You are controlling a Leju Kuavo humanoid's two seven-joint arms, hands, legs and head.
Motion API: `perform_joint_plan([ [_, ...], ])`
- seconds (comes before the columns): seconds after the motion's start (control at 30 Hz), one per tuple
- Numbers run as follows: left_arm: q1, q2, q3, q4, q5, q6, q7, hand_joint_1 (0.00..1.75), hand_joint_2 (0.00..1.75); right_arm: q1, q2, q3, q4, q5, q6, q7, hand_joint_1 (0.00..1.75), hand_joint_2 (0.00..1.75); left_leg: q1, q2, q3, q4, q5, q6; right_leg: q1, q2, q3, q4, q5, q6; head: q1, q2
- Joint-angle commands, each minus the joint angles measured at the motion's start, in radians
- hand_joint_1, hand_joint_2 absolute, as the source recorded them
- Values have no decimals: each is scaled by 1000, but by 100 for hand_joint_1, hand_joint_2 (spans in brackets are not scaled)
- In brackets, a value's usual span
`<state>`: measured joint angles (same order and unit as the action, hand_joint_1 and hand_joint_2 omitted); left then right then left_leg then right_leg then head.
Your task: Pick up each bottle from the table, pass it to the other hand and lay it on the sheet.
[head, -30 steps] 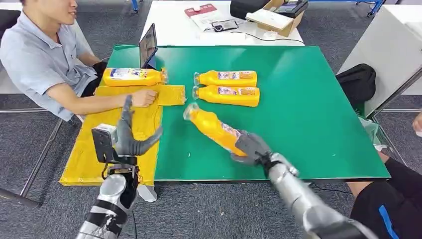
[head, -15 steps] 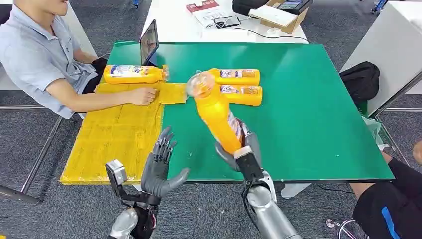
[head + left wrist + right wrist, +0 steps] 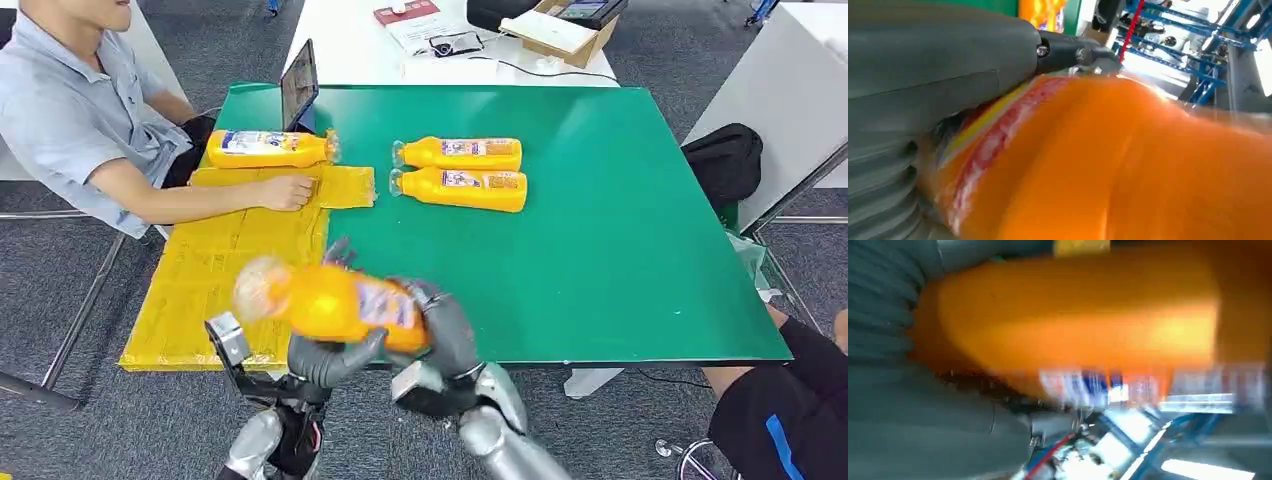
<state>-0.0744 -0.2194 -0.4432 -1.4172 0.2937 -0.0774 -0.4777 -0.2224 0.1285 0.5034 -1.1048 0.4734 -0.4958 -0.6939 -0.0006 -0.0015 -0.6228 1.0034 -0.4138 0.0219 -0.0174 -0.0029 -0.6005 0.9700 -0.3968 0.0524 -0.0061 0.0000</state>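
Bottle (image 3: 330, 303) hangs low in the frame's centre, right hand (image 3: 447, 325) wrapped round its base, left hand (image 3: 325, 355) cupping underneath. One bottle (image 3: 268, 149) lies by the yellow sheet (image 3: 215, 275) upper left; two bottles (image 3: 462, 172) wait on the green table (image 3: 620, 220).

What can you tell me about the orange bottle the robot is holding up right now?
The held bottle is orange plastic with a printed label, blurred by motion. It lies roughly level in the air at the table's near edge, cap end toward the yellow sheet. The right hand grips its base end; the left hand touches it from beneath.
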Motion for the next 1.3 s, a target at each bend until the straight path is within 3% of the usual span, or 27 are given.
perform_joint_plan([
  [0.03, -72, 0, -48, 109, 54, -28, 54, 0, 175, -49, -72, 240, 81, -16, -31, -4, 175, 175, 1, -2, 4, -1, -1, -1, 1, -2, 5, -1, -1, -2, 0, 0],
  [0.4, -84, -5, -60, 127, 100, -58, 66, 0, 175, -78, -40, 233, 154, -42, -29, -4, 175, 175, 1, -1, 4, -1, -1, -1, 1, -2, 4, -1, -2, -2, 0, 0],
  [0.43, -84, -5, -60, 127, 100, -58, 66, 9, 175, -78, -40, 233, 154, -42, -29, -4, 175, 175, 1, -1, 4, 0, -1, -2, 1, -2, 4, -1, -2, -2, 0, 0],
  [0.47, -84, -5, -59, 124, 103, -60, 64, 73, 175, -77, -42, 232, 158, -42, -28, -4, 175, 175, 1, -1, 5, 0, -1, -2, 1, -2, 5, -1, -2, -3, 0, 0],
  [0.5, -79, 3, -53, 113, 112, -67, 61, 175, 175, -79, -36, 222, 182, -47, -22, -4, 175, 175, 1, 0, 4, 0, -2, -1, 1, -1, 4, -1, -2, -2, 0, 0],
  [0.53, -76, 5, -49, 109, 115, -67, 61, 175, 175, -79, -34, 214, 195, -44, -22, -4, 131, 175, 1, 0, 4, 0, -2, -1, 1, -1, 4, -1, -2, -2, 0, 0],
  [0.57, -64, -7, -24, 100, 134, -50, 53, 175, 175, -78, -25, 193, 223, -46, -6, 10, 21, 175, 1, 0, 4, 0, -1, -1, 1, -1, 4, -1, -2, -2, 0, 0],
  [0.6, -63, -3, -22, 93, 135, -50, 53, 175, 175, -76, -21, 182, 231, -44, 4, 8, 2, 175, 1, 0, 3, -1, -1, -1, 1, -1, 2, -1, -1, -2, 0, 0],
  [0.73, -40, -29, 74, 26, 188, 15, 34, 175, 175, -33, -14, 143, 235, -14, 32, 16, 0, 175, 1, 0, 3, 0, -1, -1, 1, -1, 3, -1, -2, -2, 0, 0],
  [0.77, -44, -28, 83, 19, 196, 20, 36, 175, 175, -20, -13, 136, 221, -10, 28, 12, 0, 0, 2, 0, 5, 0, -2, -2, 2, -1, 5, -1, -2, -3, 0, 0],
  [0.9, -74, -46, 148, 60, 237, 119, 73, 175, 175, 46, -18, 112, 86, -7, -58, -4, 0, 0, 2, -2, 6, 1, -3, -2, 2, -3, 6, 0, -4, -4, 0, 0],
  [1.0, -84, -42, 149, 72, 238, 121, 73, 175, 175, 49, -18, 112, 78, -7, -54, -3, 0, 0, 2, -1, 3, 1, -2, -2, 2, -3, 3, 0, -3, -3, 0, 0],
  [1.07, -151, -28, 155, 201, 88, 418, 98, 175, 175, 73, -26, 126, -4, -13, -148, -4, 0, 0, 1, -1, 2, 0, -1, -1, 2, -2, 2, 0, -2, -2, 1, 0],
  [1.1, -215, -19, 152, 316, 45, 482, 44, 175, 175, 76, -41, 163, -55, -32, -202, -4, 0, 0, 1, 0, 3, 1, -2, -2, 2, -2, 3, 0, -3, -3, 0, 0],
  [1.17, -286, 6, 159, 441, -28, 496, -23, 175, 175, 92, -28, 138, -149, 1, -202, -4, 0, 0, 0, -3, 2, -1, 0, -1, 1, -4, 2, 0, -2, -2, 0, 0],
  [1.23, -344, 27, 162, 523, -196, 617, -94, 175, 175, 108, 3, 82, -228, 27, -202, -4, 0, 0, 0, -3, 1, 0, 0, -2, 1, -3, 1, 0, -1, -2, 0, 0],
  [1.3, -380, 45, 154, 563, -311, 668, -94, 175, 175, 121, 31, 22, -269, 48, -202, -4, 0, 0, 0, -3, -1, 0, 1, -1, 1, -2, -1, 1, -1, -2, 0, 0],
])
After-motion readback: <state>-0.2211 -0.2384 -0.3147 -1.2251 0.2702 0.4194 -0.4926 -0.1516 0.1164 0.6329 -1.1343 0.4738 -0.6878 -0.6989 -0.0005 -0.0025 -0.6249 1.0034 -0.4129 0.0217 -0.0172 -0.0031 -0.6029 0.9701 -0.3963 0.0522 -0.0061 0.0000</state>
